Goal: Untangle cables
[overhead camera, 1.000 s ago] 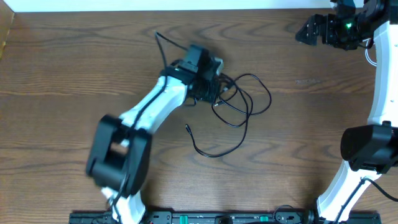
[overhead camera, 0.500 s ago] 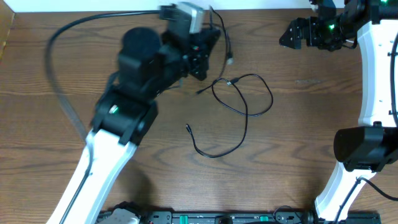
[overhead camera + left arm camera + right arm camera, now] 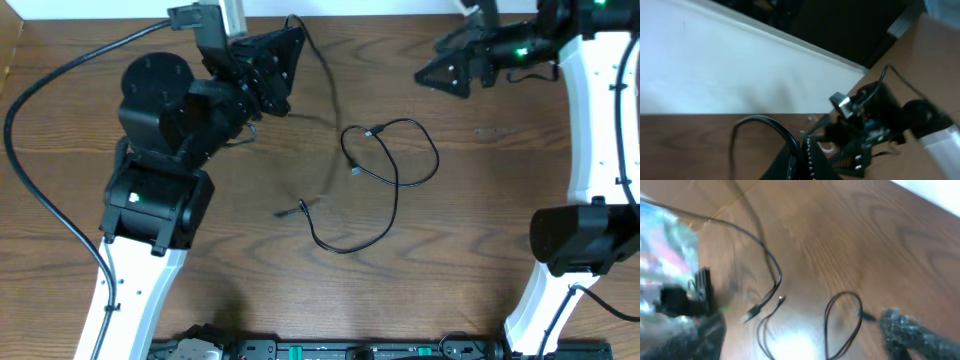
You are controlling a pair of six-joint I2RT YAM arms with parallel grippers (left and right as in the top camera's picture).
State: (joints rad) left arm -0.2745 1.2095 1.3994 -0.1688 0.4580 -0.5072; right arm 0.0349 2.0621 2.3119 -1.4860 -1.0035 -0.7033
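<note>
**Cables: lifted cable, looped cable and white cable, three counted**

There are two end effectors. The left end effector is up at 11 o'clock, its jaws closed on the lifted cable. That cable trails down toward the centre of the bench, and blur hides whether its plug touches the wood. The looped cable, black, lies flat just off centre toward 1 o'clock, apart from both arms. The right end effector hovers at 1 o'clock, jaws spread wide, holding nothing.
</note>
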